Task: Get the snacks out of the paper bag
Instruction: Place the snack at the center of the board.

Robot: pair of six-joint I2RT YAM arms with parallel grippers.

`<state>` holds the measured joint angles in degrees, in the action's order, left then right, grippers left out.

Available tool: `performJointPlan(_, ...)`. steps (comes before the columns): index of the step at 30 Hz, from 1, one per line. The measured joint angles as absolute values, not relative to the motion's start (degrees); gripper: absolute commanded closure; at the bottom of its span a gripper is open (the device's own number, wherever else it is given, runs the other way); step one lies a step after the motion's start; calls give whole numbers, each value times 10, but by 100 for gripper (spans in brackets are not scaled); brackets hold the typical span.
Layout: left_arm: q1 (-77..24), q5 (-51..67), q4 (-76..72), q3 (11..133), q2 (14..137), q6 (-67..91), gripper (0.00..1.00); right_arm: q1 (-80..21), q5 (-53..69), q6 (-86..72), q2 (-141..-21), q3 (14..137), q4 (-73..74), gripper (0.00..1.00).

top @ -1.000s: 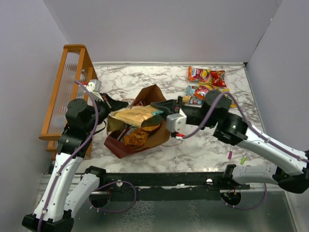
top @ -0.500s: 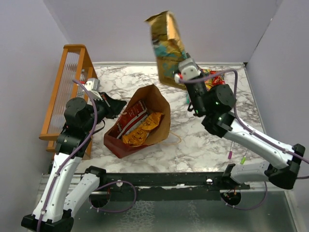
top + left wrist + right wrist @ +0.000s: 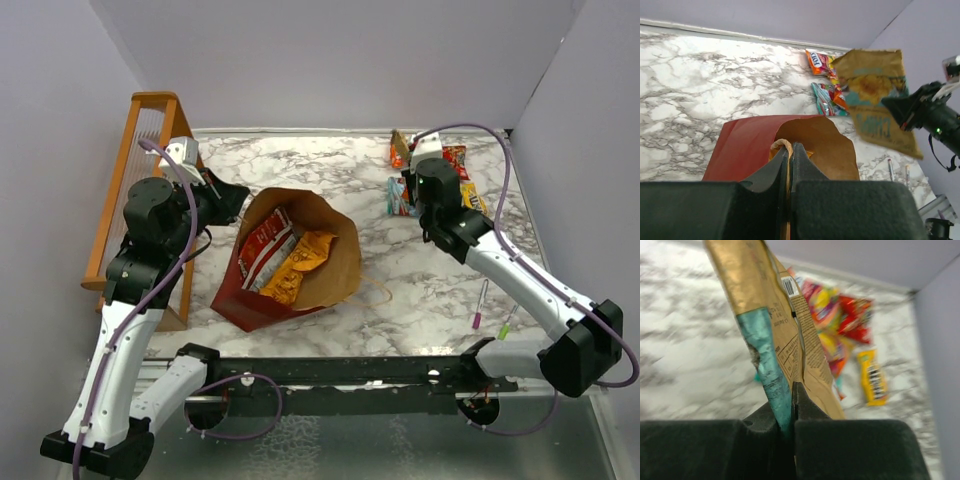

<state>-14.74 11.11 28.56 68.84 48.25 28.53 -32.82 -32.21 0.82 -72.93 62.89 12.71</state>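
The dark red paper bag [image 3: 240, 300] lies on its side with its brown mouth open and a red chip bag [image 3: 264, 246] and an orange packet [image 3: 300, 262] inside. My left gripper [image 3: 240, 203] is shut on the bag's twisted tan handle [image 3: 781, 145] at the mouth's far left rim. My right gripper [image 3: 408, 165] is shut on a gold and teal chip bag [image 3: 775, 315], held over the back right of the table beside the snacks lying there [image 3: 445, 175]. The left wrist view shows this chip bag [image 3: 879, 102] hanging in the air.
An orange wooden rack [image 3: 140, 180] stands along the left edge. A pink pen [image 3: 480, 303] and a green pen [image 3: 507, 322] lie at the front right. Loose packets, among them a yellow one [image 3: 872, 375], lie near the back right wall.
My right gripper pulled the gold and teal chip bag out of the bag, swung it high, then brought it down to the back right by the snack pile. The bag's mouth stands wider.
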Motion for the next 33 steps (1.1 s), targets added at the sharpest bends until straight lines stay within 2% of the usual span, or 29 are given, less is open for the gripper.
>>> performJointPlan(9, -147, 94, 297, 697, 483, 262, 100, -305, -14, -193, -671, 532, 233, 99)
performJointPlan(14, -147, 95, 298, 696, 481, 260, 100, -203, 100, -235, -647, 492, 225, 97)
performJointPlan(17, -147, 95, 299, 688, 474, 260, 100, -136, 116, -240, -672, 455, 224, 88)
performJointPlan(19, -147, 95, 300, 685, 469, 260, 100, -114, 103, -243, -698, 427, 233, 86)
performJointPlan(28, -147, 112, 294, 670, 460, 258, 100, -100, -28, -260, -719, 400, 253, 76)
performJointPlan(29, -147, 118, 289, 665, 459, 258, 100, -94, -45, -265, -719, 396, 251, 73)
performJointPlan(31, -147, 135, 277, 654, 459, 257, 100, -90, -74, -271, -719, 394, 250, 52)
performJointPlan(33, -147, 151, 266, 646, 459, 255, 100, -83, -104, -280, -719, 390, 251, 9)
